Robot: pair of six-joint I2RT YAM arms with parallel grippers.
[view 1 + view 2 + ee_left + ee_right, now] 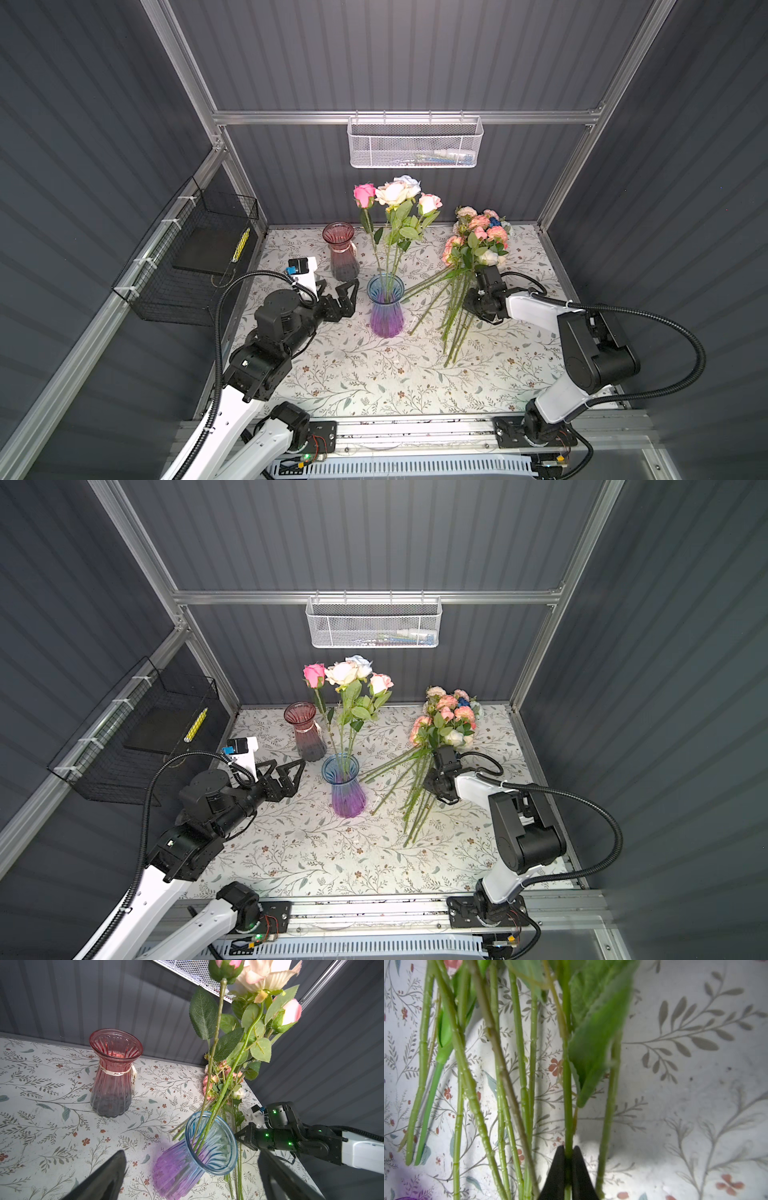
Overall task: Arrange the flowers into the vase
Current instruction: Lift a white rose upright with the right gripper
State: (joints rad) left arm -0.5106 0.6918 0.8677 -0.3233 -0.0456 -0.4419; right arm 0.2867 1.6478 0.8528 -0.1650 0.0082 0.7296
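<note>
The right gripper [568,1150] is pinching a single stem [568,1093] among the flowers [465,257] lying just right of the blue vase [385,307], so I'd be lifting it slowly, clear of its tangled neighbours, while the left gripper [337,291] is waiting wide open beside that vase.

Right gripper [568,1152] — its jaws pinch one flower stem [567,1088].
</note>
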